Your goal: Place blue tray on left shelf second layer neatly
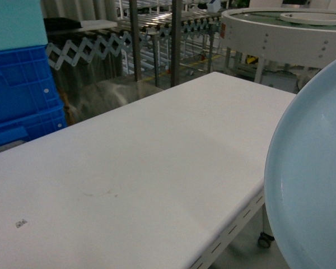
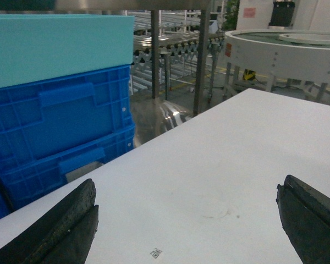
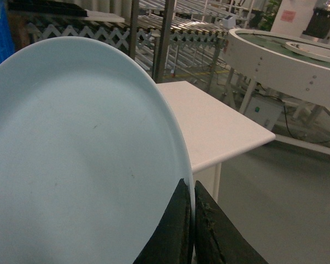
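The blue tray (image 1: 313, 185) is a pale sky-blue round dish held tilted up on edge off the right end of the white table. In the right wrist view the blue tray (image 3: 77, 159) fills the left half, and my right gripper (image 3: 192, 220) is shut on its rim, one black finger on each side. My left gripper (image 2: 187, 220) hangs open low over the table, with nothing between its fingers (image 2: 60, 231). The left shelf's shiny steel uprights (image 1: 176, 39) stand behind the table's far edge; its tiers are mostly out of view. Neither gripper shows in the head view.
A long white table (image 1: 145, 168) spans the foreground. Dark-blue crates (image 1: 22, 95) under a teal slab (image 2: 55, 47) stand at the left. An extending roller conveyor (image 1: 101, 47) runs behind. A round white turntable (image 1: 285, 33) stands at the back right. A small tag (image 1: 21, 223) lies on the table.
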Available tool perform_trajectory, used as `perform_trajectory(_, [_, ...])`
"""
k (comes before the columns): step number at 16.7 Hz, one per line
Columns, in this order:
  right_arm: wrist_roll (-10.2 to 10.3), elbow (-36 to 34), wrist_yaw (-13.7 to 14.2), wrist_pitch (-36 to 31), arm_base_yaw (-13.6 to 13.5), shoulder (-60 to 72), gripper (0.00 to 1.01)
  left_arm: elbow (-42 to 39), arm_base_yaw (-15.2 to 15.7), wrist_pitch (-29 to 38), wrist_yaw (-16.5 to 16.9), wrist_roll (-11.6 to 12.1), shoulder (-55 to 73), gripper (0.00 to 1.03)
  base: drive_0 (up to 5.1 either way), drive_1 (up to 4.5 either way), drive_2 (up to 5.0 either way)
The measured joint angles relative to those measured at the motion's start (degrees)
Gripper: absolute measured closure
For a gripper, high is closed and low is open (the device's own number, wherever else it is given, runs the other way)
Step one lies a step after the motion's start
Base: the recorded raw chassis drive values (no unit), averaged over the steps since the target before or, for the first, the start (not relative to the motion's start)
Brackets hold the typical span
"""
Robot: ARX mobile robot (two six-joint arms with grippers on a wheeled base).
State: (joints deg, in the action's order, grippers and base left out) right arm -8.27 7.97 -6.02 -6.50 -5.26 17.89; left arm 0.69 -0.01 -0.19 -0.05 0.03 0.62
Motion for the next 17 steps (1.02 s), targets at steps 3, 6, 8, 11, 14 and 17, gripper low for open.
perform_trajectory(3, [0.0, 0.0, 0.0, 0.04, 0.0, 0.0, 0.99, 0.0, -0.04, 0.0, 0.04, -0.02, 0.0, 0.05, -1.6, -1.56, -1.6])
perform_trajectory(6, [0.0, 0.0, 0.0, 0.0, 0.0, 0.0, 0.99, 0.0, 0.0, -0.02, 0.02, 0.0, 0.0, 0.05, -1.7, -1.66, -1.7])
perform_trajectory(8, [0.0, 0.0, 0.0, 0.0, 0.0, 0.0, 0.99, 0.0, 0.0, -0.02, 0.02, 0.0, 0.0, 0.05, -1.5, -1.54, -1.5])
perform_trajectory(11, [0.0, 0.0, 0.0, 0.0, 0.0, 0.0, 0.99, 0.0, 0.0, -0.02, 0.02, -0.02, 0.0, 0.05, -1.6, -1.55, -1.6])
perform_trajectory(14, [0.0, 0.0, 0.0, 0.0, 0.0, 0.0, 0.99, 0.0, 0.0, -0.02, 0.02, -0.02, 0.0, 0.05, -1.6, -1.64, -1.6])
perform_trajectory(17, [0.0, 0.0, 0.0, 0.02, 0.0, 0.0, 0.99, 0.0, 0.0, -0.02, 0.02, 0.0, 0.0, 0.05, -1.7, -1.69, -1.7])
